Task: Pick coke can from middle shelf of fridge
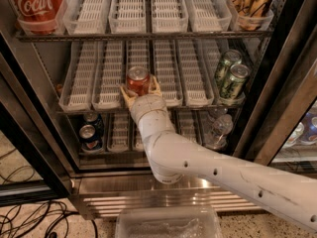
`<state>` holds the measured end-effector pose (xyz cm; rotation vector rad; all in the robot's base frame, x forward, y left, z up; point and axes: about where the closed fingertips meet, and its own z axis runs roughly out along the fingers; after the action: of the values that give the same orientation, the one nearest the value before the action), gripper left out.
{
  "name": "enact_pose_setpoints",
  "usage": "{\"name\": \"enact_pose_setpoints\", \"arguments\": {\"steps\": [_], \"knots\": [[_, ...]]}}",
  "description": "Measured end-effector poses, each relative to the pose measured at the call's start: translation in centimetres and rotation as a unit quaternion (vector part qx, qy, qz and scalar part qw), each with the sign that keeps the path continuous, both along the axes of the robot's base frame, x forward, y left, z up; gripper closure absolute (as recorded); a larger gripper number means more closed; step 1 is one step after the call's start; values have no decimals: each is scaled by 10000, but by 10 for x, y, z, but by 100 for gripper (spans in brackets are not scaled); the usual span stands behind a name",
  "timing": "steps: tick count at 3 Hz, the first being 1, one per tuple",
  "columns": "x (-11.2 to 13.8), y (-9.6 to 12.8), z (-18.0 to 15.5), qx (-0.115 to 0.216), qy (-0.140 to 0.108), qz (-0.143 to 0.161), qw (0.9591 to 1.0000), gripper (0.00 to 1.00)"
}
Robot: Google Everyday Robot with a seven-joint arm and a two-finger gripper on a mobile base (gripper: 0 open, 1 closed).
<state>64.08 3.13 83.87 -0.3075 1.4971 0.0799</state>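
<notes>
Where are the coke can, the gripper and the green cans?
coke can [137, 74]: camera view, its silver top.
gripper [138, 87]: camera view, its tip, at the coke can on the middle shelf [163, 73].
green cans [232, 86]: camera view, side of the nearer can.

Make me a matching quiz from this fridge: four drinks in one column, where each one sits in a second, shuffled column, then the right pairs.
1. coke can
2. green cans
3. red Coca-Cola container
4. blue cans

A. top shelf, left end
B. bottom shelf, left side
C. middle shelf, right end
D. middle shelf, centre lane, at the gripper

Pairs: 1-D, 2-C, 3-A, 4-B.
</notes>
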Motion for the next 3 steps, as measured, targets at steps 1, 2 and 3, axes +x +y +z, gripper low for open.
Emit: {"name": "enact_pose_setpoints", "arguments": {"steps": [1,2,3], "knots": [[0,0,0,0,0,0,10000,70],[0,0,0,0,0,0,10000,94],[0,0,0,2,0,1,10000,100]]}}
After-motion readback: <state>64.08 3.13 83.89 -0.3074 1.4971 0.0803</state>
